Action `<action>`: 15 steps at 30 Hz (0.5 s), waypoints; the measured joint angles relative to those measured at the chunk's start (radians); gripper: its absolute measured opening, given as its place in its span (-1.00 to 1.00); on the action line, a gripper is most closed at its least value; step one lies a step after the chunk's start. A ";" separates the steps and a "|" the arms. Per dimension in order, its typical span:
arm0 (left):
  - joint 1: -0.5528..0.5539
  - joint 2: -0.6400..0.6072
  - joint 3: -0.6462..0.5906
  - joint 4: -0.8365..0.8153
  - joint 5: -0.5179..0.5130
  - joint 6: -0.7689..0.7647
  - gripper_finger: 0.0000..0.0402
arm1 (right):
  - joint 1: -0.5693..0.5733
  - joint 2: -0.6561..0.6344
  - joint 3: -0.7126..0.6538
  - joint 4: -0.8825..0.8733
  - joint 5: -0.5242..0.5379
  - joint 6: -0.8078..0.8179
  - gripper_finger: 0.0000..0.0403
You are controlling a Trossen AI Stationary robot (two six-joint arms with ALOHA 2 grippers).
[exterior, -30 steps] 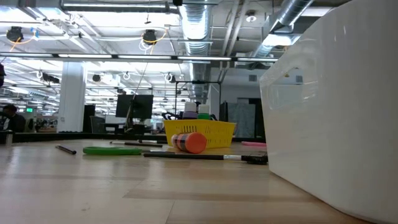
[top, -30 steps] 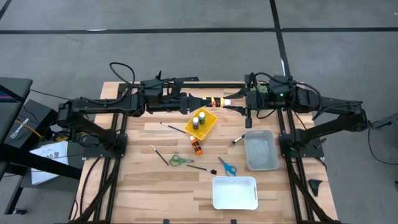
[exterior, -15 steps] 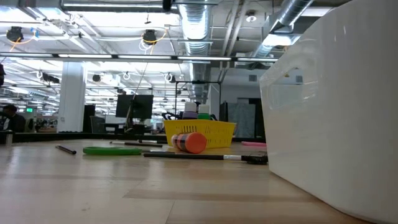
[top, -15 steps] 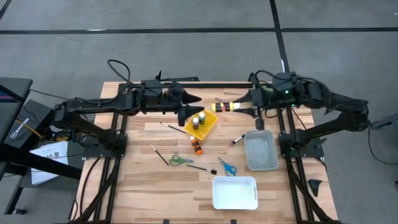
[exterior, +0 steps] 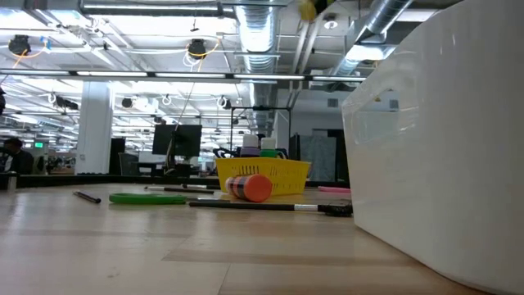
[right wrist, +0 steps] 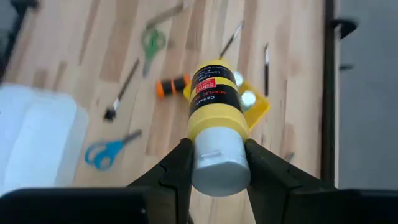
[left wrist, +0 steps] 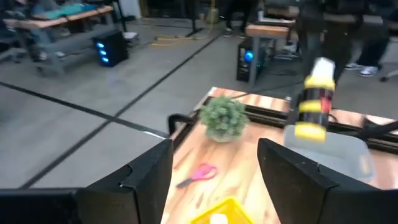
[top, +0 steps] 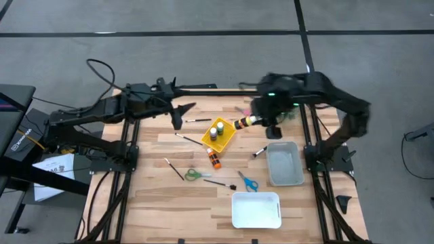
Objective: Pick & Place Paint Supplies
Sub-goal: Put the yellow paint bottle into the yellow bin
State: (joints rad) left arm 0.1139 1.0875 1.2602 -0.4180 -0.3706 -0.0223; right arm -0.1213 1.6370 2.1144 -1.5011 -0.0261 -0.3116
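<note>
My right gripper (right wrist: 217, 163) is shut on a yellow paint bottle (right wrist: 214, 98), high above the table just right of the yellow basket (top: 222, 135). The basket holds two bottles. An orange bottle (top: 214, 160) lies on its side near the basket, with dark-handled brushes (top: 191, 140) scattered flat around it. My left gripper (left wrist: 214, 152) hangs open over the table's far left (top: 182, 114), holding nothing. In its wrist view the yellow bottle (left wrist: 314, 99) shows farther off. My right gripper pinches the yellow bottle's white cap end (right wrist: 217, 169) between its two fingers (right wrist: 177, 167). The bottle runs on along the line of the fingers and sticks out beyond them. The fingers slant down from the table's far right. The bottle is lifted clear, tilted, its bottom toward the table.
A grey bin (top: 285, 164) stands at the right and a white bin (top: 255, 209) at the near edge. Green scissors (top: 196, 175) and blue scissors (top: 247, 181) lie mid-table. A spiky green plant (left wrist: 224, 116) and pink scissors (left wrist: 199, 174) are at the far edge.
Both grippers held the yellow bottle between them. My left gripper has let go, opened, rolled and drawn back toward the table's left edge. My right gripper has kept the bottle and tipped it from level to slanting down, close beside the yellow basket.
</note>
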 joint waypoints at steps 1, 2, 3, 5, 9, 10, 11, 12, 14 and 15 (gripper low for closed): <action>0.000 -0.009 0.000 -0.027 -0.012 0.000 0.12 | -0.004 0.050 0.051 -0.045 -0.001 -0.008 -0.45; 0.000 -0.015 0.000 -0.039 -0.023 0.000 0.11 | -0.008 0.106 0.103 -0.080 -0.002 -0.010 -0.45; 0.000 -0.024 0.000 -0.047 -0.026 0.001 0.10 | -0.013 0.156 0.149 -0.077 -0.009 -0.002 -0.45; 0.000 -0.034 0.000 -0.081 -0.027 0.018 0.09 | -0.018 0.226 0.207 -0.060 -0.075 0.038 -0.45; 0.000 -0.033 0.000 -0.102 -0.033 0.044 0.09 | -0.018 0.304 0.218 -0.067 -0.107 0.087 -0.45; 0.000 -0.034 0.000 -0.103 -0.034 0.046 0.09 | -0.020 0.328 0.214 -0.087 -0.106 0.114 -0.45; 0.000 -0.034 0.000 -0.110 -0.042 0.048 0.10 | -0.019 0.357 0.215 -0.078 -0.108 0.148 -0.45; 0.000 -0.034 0.000 -0.123 -0.052 0.049 0.10 | -0.015 0.376 0.215 -0.062 -0.112 0.179 -0.45; 0.000 -0.033 0.000 -0.140 -0.077 0.053 0.10 | -0.010 0.403 0.214 -0.074 -0.106 0.232 -0.45; 0.000 -0.033 0.000 -0.144 -0.092 0.054 0.10 | -0.010 0.415 0.218 -0.078 -0.107 0.260 -0.45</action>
State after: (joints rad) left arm 0.1139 1.0540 1.2602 -0.5625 -0.4630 0.0315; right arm -0.1318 2.0525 2.3321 -1.5795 -0.1333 -0.0517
